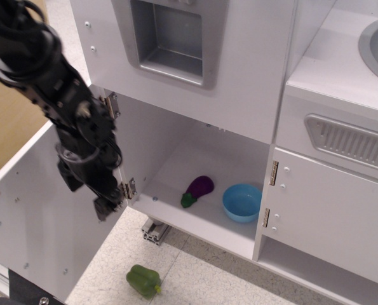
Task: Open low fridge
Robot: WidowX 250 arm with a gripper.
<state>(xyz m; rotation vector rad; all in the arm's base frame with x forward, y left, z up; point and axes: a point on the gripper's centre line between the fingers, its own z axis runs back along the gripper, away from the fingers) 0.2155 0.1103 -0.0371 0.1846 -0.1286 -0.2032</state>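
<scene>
The low fridge door is swung wide open to the left, its plain white inner face showing; its handle is hidden on the far side. The white compartment stands open. My black arm reaches down from the upper left, and my gripper hangs in front of the door's hinged edge, close to the lower hinge. Its fingers are dark and seen end-on, but they are open. Nothing shows held in them.
A purple eggplant and a blue bowl lie in the compartment. A green pepper lies on the floor below. The grey dispenser panel is above, a white cabinet door at the right, a wooden panel at the left.
</scene>
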